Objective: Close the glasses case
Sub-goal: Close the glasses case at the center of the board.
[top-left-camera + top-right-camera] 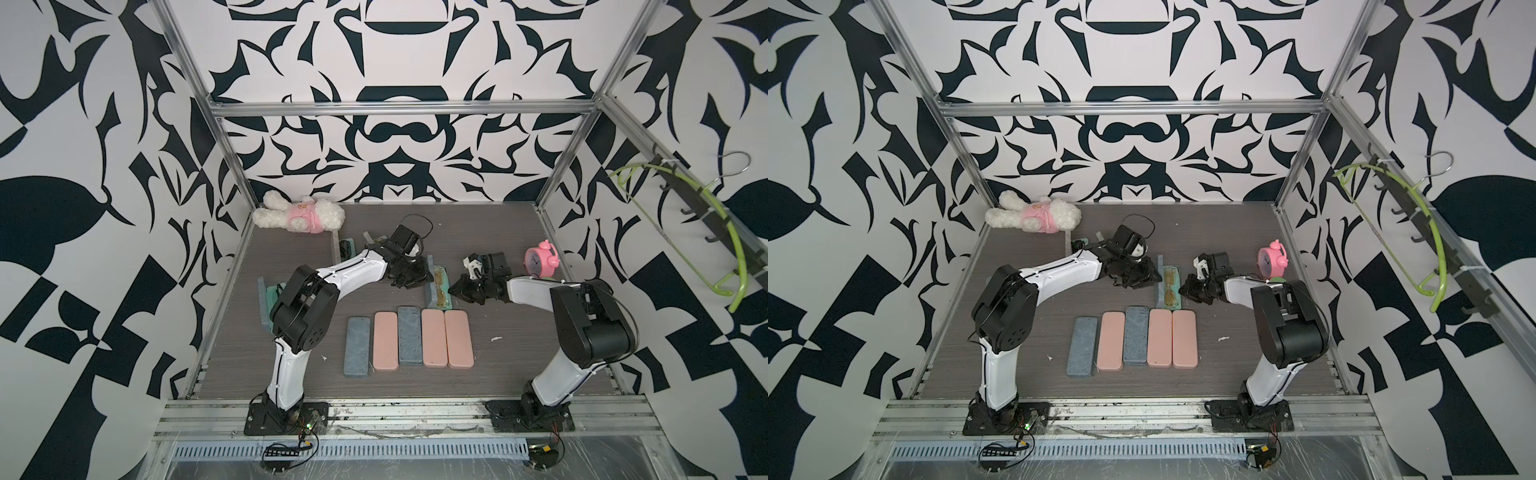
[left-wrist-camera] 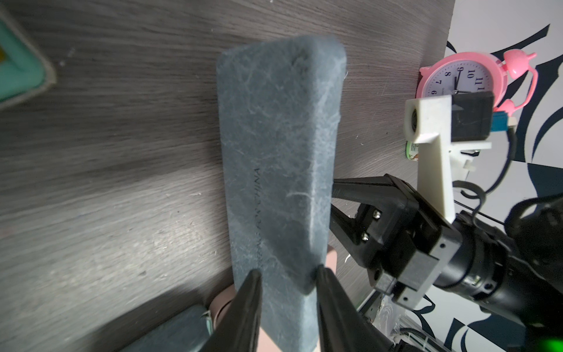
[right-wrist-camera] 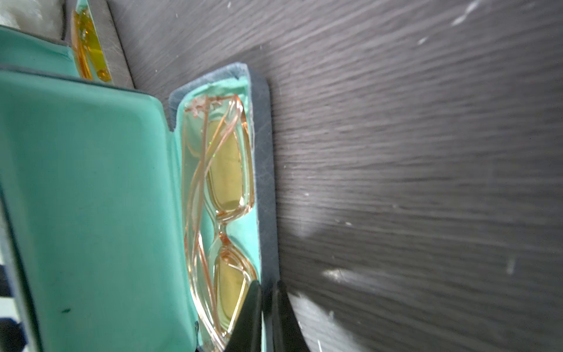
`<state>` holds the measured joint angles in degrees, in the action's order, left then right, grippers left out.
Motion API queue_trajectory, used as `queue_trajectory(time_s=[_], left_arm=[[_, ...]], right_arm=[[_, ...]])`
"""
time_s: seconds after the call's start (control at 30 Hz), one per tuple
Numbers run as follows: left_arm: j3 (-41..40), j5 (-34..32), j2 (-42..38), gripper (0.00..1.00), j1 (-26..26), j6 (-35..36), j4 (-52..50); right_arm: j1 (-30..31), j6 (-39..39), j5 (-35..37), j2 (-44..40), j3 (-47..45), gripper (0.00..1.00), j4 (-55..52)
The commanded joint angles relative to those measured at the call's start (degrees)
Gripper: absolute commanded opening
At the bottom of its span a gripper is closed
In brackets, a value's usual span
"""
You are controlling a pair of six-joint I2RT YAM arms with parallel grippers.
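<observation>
Glasses case in blue-grey felt with teal lining (image 1: pixel 437 291), open on the dark wood-grain table (image 1: pixel 498 232), just beyond a row of closed pink and blue-grey cases (image 1: pixel 409 338), with its lid (image 2: pixel 274 152) upright. In the tray, peach-framed glasses with yellow lenses (image 3: pixel 227 170), temples folded across. Right hand (image 3: pixel 266 285) closed on the tray's front wall, one finger inside beside a lens. Left hand (image 2: pixel 288 271) at the lid's outer face, fingers apart; clamped or merely pressing, cannot tell. Likely trouble: lid coming down on that inside finger, leaving the case ajar or bending the frame. Also possible: an off-centre push twisting the lid, or the thin felt wall slipping from the pinch and the light case sliding into the row.
</observation>
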<state>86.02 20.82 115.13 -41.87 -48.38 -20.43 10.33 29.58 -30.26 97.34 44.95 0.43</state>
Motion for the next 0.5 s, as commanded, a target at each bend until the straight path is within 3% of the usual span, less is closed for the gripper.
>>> queue_trajectory(time_s=[0.0, 0.47], left_arm=[[1.43, -0.17, 2.07, 0.33, -0.58, 0.53, -1.77], [1.17, -0.45, 2.18, 0.26, -0.76, 0.83, -2.18]], right_arm=[[-0.02, -1.05, -0.15, -1.00, -0.44, 0.11, -0.08], [0.02, -1.28, 0.12, -1.45, -0.63, 0.10, -0.47]])
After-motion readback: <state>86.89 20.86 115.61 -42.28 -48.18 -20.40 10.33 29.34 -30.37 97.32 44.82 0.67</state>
